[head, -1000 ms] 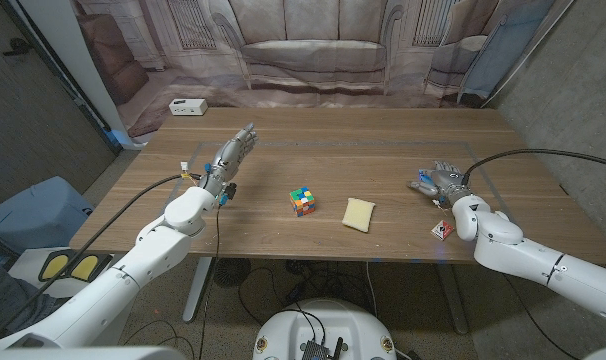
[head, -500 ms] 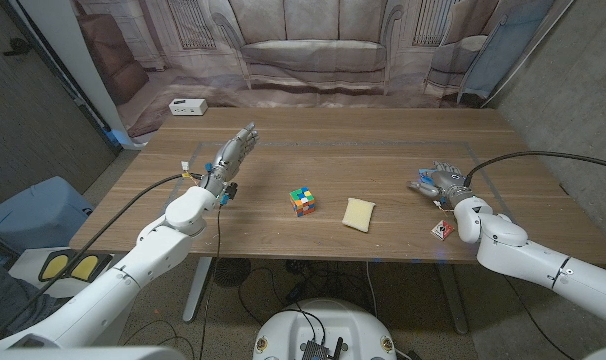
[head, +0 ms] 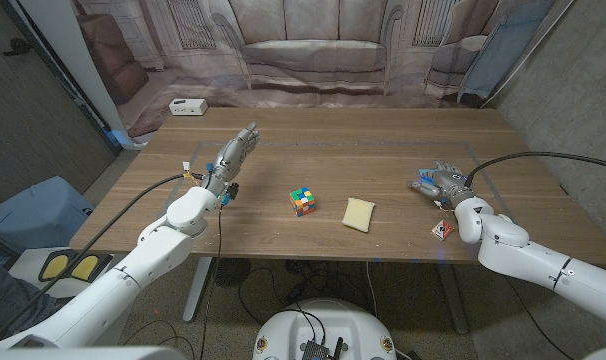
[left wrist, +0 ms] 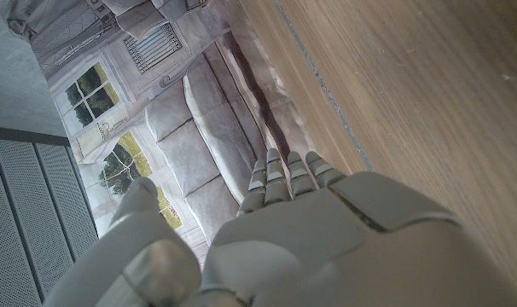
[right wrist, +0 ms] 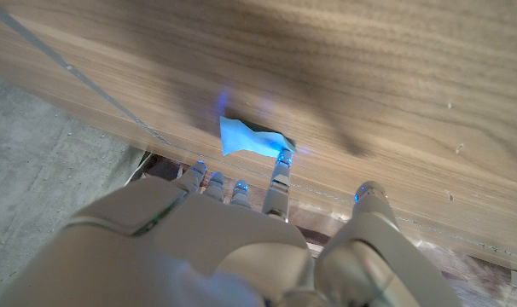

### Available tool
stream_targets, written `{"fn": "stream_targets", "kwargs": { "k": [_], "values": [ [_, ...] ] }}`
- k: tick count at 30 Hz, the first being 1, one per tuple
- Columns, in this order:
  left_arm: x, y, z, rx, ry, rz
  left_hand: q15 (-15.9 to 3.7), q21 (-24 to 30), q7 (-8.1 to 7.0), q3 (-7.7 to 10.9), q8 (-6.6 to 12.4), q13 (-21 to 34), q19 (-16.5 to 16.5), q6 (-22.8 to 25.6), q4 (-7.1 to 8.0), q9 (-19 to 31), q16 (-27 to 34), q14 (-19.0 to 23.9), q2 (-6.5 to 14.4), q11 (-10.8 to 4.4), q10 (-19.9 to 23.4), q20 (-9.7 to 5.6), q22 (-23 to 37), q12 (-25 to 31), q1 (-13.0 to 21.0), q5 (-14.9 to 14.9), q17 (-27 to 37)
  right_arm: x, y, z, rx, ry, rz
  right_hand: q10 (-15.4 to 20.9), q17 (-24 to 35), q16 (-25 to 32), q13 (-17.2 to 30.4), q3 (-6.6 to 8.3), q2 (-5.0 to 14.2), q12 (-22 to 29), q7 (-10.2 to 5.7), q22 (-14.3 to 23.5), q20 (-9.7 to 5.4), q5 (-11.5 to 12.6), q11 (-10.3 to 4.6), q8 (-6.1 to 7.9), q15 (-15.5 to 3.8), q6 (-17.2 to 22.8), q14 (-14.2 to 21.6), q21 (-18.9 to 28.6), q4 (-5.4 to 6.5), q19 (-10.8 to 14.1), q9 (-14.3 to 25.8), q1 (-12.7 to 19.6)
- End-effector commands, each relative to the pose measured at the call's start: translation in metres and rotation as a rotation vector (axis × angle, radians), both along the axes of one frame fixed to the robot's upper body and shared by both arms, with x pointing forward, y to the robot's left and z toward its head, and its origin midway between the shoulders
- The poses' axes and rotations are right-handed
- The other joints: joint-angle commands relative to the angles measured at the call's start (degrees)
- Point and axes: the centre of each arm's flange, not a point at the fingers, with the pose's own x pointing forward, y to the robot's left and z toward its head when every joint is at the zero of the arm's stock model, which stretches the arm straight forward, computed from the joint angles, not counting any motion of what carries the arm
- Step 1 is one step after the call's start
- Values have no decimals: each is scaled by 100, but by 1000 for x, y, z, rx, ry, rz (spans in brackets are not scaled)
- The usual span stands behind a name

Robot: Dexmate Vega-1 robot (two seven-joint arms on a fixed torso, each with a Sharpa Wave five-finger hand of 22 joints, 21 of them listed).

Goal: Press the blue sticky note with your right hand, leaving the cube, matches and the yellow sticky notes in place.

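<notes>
**Basically on the blue note**

So my right hand was over the blue note near the table's right edge, fingers spread, one fingertip touching it, gripping nothing. Looked like the press was just landing; firm push left. Cube, yellow notes, matches sat undisturbed.

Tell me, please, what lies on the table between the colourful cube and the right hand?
In the head view, the yellow sticky notes lie between the cube and the right hand; otherwise bare wood.
</notes>
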Motion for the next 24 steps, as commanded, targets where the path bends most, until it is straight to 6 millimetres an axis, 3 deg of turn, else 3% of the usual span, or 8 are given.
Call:
{"fn": "stream_targets", "kwargs": {
  "k": [1,24],
  "values": [
    [1,-2,3,4,-8,-5,1,-1,-6,14,7,14,19,74,-20,25,-5,33,40,10,48,20,33,-28,2,-21,26,-2,-2,-6,9,8,-15,-173,16,37,13,51,-45,38,-10,22,22,14,-49,96,35,241,-1182,46,-11,-1057,25,-10],
    [3,-3,5,6,-9,-12,5,-11,-4,18,5,15,22,81,-40,25,-7,31,49,-4,50,16,34,-33,-1,-22,26,-10,1,-12,10,4,-17,-78,11,50,11,57,-43,50,-61,21,19,16,-76,133,32,459,-1133,45,-12,-1036,22,-13]
  ]
}}
